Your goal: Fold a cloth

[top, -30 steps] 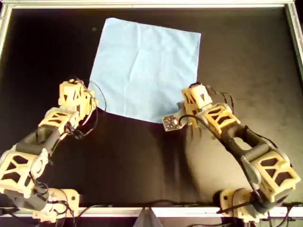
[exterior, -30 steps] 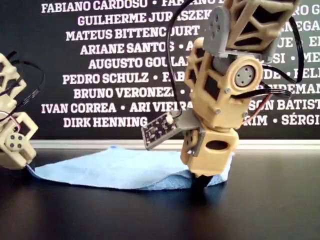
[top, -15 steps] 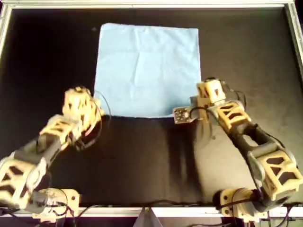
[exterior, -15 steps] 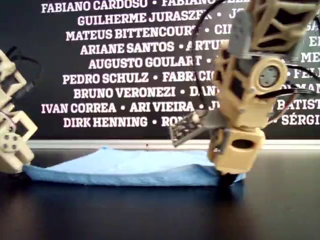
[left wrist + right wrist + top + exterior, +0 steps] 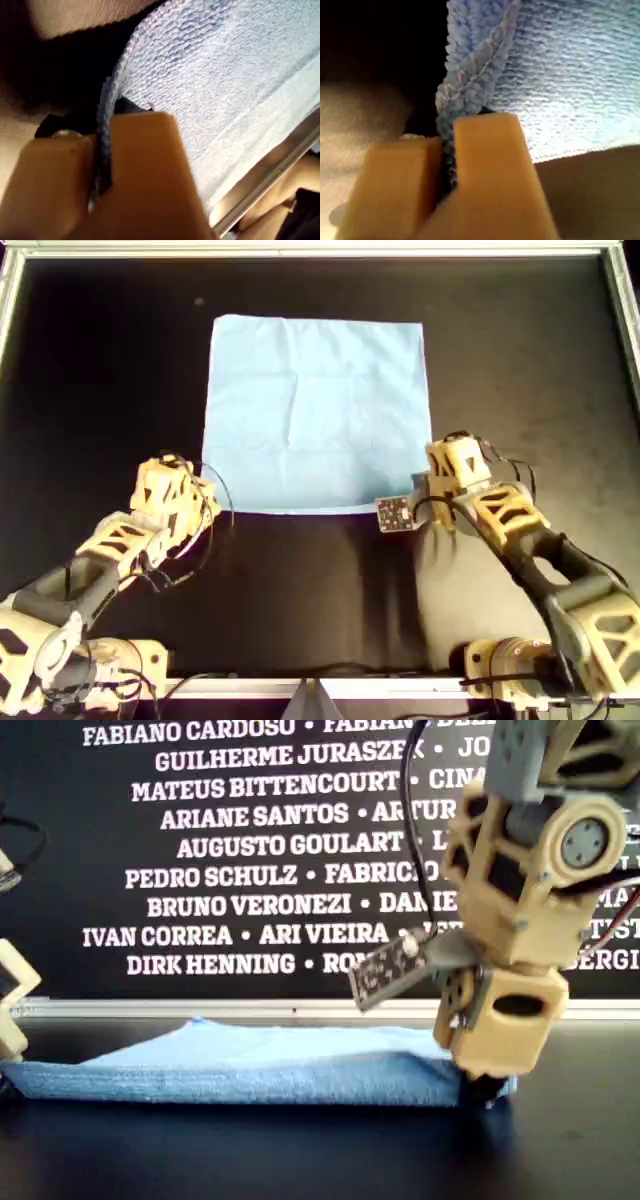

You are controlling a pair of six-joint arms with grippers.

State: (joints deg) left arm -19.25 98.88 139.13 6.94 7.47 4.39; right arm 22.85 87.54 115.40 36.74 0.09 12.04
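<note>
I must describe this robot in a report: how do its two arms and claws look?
Both arms are tan plastic shells with cut-out lattice panels over dark grey joints. Thin black cables loop along them. One arm carries a small dark circuit board. The left claw and right claw have blocky tan fingers.

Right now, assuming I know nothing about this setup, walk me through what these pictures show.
Two tan robot arms work over a black table. One picture looks straight down, one looks across the table from the side, and two come from small cameras on the arms' grippers. A light blue cloth lies spread on the table. The left gripper pinches the cloth's near corner on the overhead view's left; the right gripper pinches the near corner on that view's right. Both close-ups show jaws shut on the cloth's edge. Behind the table is a wall of printed names.
</note>
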